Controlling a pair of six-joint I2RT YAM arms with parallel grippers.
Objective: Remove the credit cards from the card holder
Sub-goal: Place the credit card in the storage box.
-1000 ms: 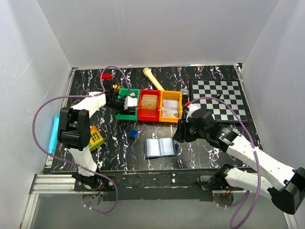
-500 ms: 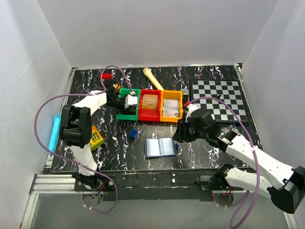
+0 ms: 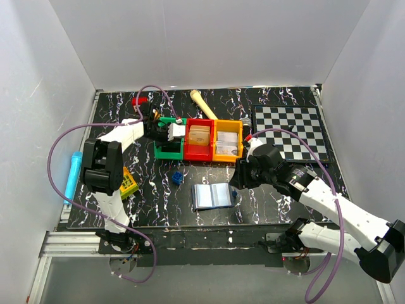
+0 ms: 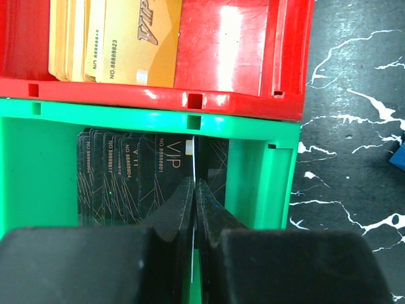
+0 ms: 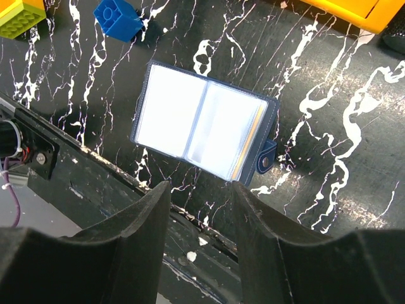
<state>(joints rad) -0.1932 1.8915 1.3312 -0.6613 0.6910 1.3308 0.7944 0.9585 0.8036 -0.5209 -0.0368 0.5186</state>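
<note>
White walls close in the black marbled table [image 3: 278,209] on three sides, leaving only its near edge open, where both arms are bolted. Over the last second the left arm [image 3: 120,136] has edged a little toward the far edge, so the left gripper [image 4: 194,190] now hangs slightly farther back over the green bin [image 4: 38,164]. The right arm [image 3: 316,196] has not moved. The chessboard [image 3: 291,130] fills the far right corner. The green bin, the red bin [image 4: 240,57] and the orange bin [image 3: 226,140] stand touching in a row at mid-table.

The card holder [image 5: 202,120] lies open and flat close to the near edge, about midway along it. The right gripper [image 5: 199,190] hovers above it, jaws apart and empty. The left jaws are pinched tight on one card [image 4: 193,161], held edge-on over the black cards [image 4: 120,171] already in the green bin (gold cards [image 4: 126,38] lie in the red one).

I judge this a drop-off under way: one more card is out, and letting go comes next. A thin yellowish edge in the holder's right sleeve may be another card, though I cannot be sure.

Bare table lies between holder and bins. The small blue block [image 3: 178,177] sits to the holder's left, and little margin remains between the holder and the near edge.
</note>
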